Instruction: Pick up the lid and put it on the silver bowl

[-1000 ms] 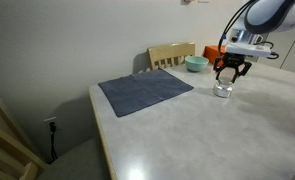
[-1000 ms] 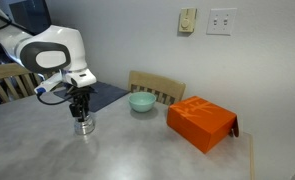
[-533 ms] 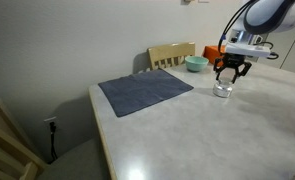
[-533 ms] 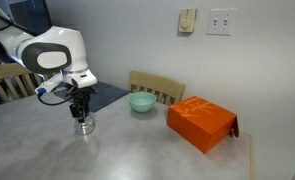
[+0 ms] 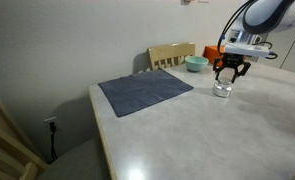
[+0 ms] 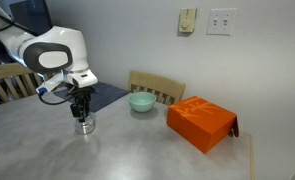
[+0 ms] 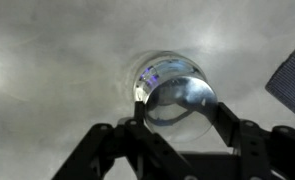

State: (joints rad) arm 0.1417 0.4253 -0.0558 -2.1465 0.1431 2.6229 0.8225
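Note:
My gripper hovers right over the small silver bowl on the grey table; both also show in an exterior view, gripper above bowl. In the wrist view the gripper is shut on the round silvery lid, one finger on each side of its edge. The lid sits tilted just above the bowl's shiny rim, covering most of the opening. I cannot tell whether the lid touches the rim.
A light teal bowl stands beyond the silver bowl. An orange box lies further along the table. A dark grey mat lies near the table edge, and a wooden chair stands behind.

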